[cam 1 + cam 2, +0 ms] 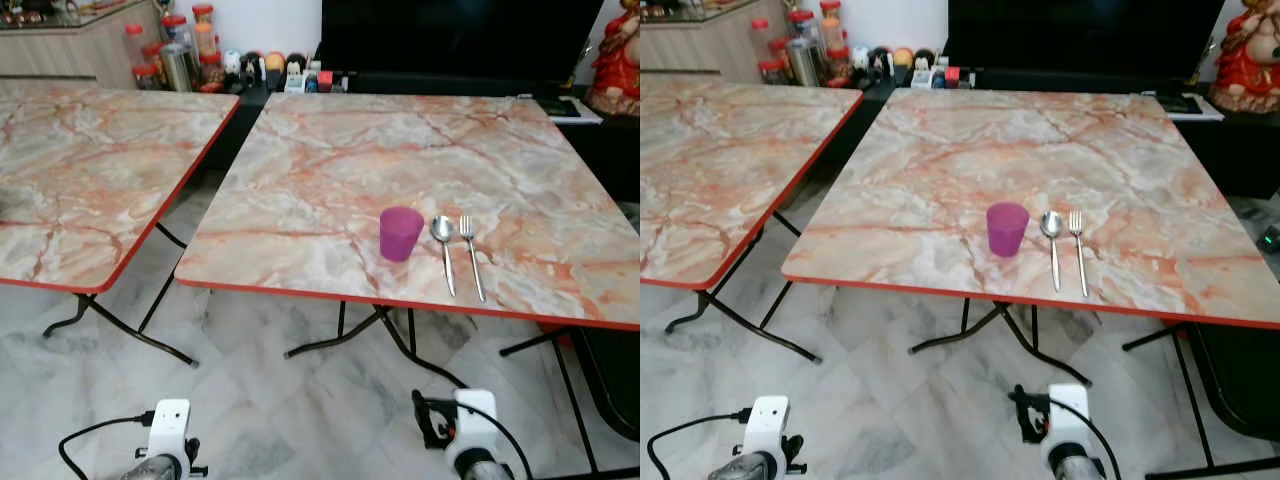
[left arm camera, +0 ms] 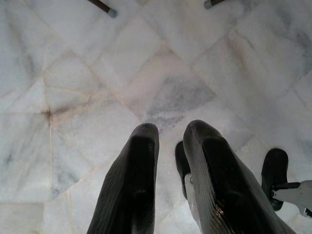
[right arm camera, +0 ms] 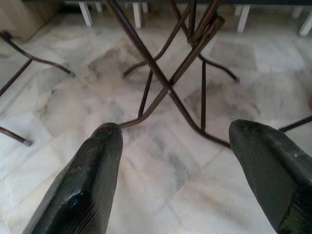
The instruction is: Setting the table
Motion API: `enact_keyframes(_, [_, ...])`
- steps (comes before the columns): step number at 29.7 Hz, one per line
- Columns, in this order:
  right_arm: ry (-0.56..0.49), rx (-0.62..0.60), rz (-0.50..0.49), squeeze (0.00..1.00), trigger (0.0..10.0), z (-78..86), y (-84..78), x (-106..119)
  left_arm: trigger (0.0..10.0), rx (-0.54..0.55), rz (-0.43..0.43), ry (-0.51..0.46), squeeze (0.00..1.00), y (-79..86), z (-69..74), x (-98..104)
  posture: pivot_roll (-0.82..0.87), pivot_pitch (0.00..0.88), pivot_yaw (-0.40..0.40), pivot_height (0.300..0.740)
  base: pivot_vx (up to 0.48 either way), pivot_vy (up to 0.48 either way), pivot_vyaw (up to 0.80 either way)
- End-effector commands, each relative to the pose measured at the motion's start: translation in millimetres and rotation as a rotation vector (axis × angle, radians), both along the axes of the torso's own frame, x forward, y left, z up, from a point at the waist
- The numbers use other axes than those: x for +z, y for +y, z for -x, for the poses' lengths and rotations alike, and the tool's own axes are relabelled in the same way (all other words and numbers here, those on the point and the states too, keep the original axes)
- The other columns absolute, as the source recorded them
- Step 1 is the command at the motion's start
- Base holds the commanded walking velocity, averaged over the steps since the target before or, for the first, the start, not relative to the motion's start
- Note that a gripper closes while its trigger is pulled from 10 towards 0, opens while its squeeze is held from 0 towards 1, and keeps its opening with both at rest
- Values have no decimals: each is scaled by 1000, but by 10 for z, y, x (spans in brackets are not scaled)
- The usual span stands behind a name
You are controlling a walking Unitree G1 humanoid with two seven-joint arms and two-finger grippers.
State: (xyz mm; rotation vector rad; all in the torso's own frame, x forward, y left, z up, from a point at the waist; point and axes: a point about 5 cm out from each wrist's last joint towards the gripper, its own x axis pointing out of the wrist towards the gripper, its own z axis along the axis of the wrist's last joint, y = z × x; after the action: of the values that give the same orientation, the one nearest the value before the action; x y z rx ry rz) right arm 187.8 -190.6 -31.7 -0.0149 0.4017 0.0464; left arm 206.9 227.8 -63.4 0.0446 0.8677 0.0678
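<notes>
A white marble tile floor [image 1: 300, 410] carries two folding tables with pink-veined marble tops and red edges; the right table [image 1: 400, 160] holds a translucent purple plastic cup [image 1: 400, 233] near its near edge, with a steel spoon [image 1: 444, 250] just right of it and a steel fork [image 1: 471, 255] beside that. Both arms hang low over the floor: the left gripper [image 2: 170, 134] nearly pressed together, the right gripper [image 3: 178, 139] spread wide.

Both eye views look forward and down from the head at the marble table [image 1: 330, 170]; wrist views face the floor [image 2: 97, 87] closely.
</notes>
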Motion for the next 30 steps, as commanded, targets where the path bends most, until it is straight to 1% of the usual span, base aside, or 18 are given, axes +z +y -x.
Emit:
enact_keyframes(1, [-39, 15, 14, 0, 10000, -21, -16, 98, 10000, -23, -12, 25, 0, 24, 53, -25, -82, 0, 20, 740, 0, 0, 0])
enact_keyframes(3, [-48, 13, 15, 0, 10000, -14, -24, 129, 10000, -24, -12, 25, 0, 25, 52, -24, -83, 0, 19, 740, 0, 0, 0])
enact_keyframes(5, [-80, 11, 17, 0, 10000, -27, -36, 223, 10000, -26, -12, 24, 0, 24, 48, -22, -81, 0, 21, 740, 0, 0, 0])
enact_keyframes(9, [-150, 0, 25, 0, 10000, -135, -49, 428, 10000, -30, -12, 21, 0, 19, 38, -17, -81, 0, 22, 740, 0, 0, 0])
enact_keyframes(10, [-176, -13, 28, 0, 10000, -214, -59, 516, 10000, -32, -13, 20, 0, 16, 31, -14, -81, 0, 22, 740, 0, 0, 0])
enact_keyframes(14, [-251, -18, 23, 0, 10000, -455, -37, 731, 10000, -32, -13, 18, 0, 12, 26, -13, -84, 0, 23, 740, 0, 0, 0])
enact_keyframes(16, [-282, -23, 6, 0, 10000, -627, -2, 864, 10000, -30, -13, 17, 0, 10, 26, -13, -79, 0, 22, 740, 0, 0, 0])
enact_keyframes(20, [-276, -25, 5, 0, 10000, -644, 7, 906, 10000, -29, -12, 17, 0, 9, 26, -13, -79, 0, 22, 740, 0, 0, 0])
enact_keyframes(21, [-307, -36, -5, 0, 10000, -796, 13, 1006, 10000, -24, -9, 12, 0, 7, 24, -12, -76, 0, 26, 740, 0, 0, 0])
enact_keyframes(22, [-359, -50, -7, 0, 10000, -1037, 18, 1181, 10000, -19, -5, 7, 0, 3, 23, -11, -74, 0, 23, 740, 0, 0, 0])
enact_keyframes(23, [-359, -50, -7, 0, 10000, -1037, 18, 1181, 10000, -19, -5, 7, 0, 3, 23, -11, -74, 0, 23, 740, 0, 0, 0])
enact_keyframes(24, [-383, -58, -4, 0, 10000, -1159, 20, 1286, 10000, -22, -5, 5, 0, -1, 22, -11, -71, 0, 22, 740, 0, 0, 0])
enact_keyframes(26, [-386, -72, 14, 0, 10000, -1232, 9, 1343, 10000, -23, -5, 4, 0, -3, 22, -11, -72, 0, 24, 740, 0, 0, 0])
enact_keyframes(30, [-409, -113, -4, 0, 10000, -1400, 1, 1498, 10000, -26, -1, 9, 0, -11, 27, -17, -71, 0, 24, 740, 0, 0, 0])
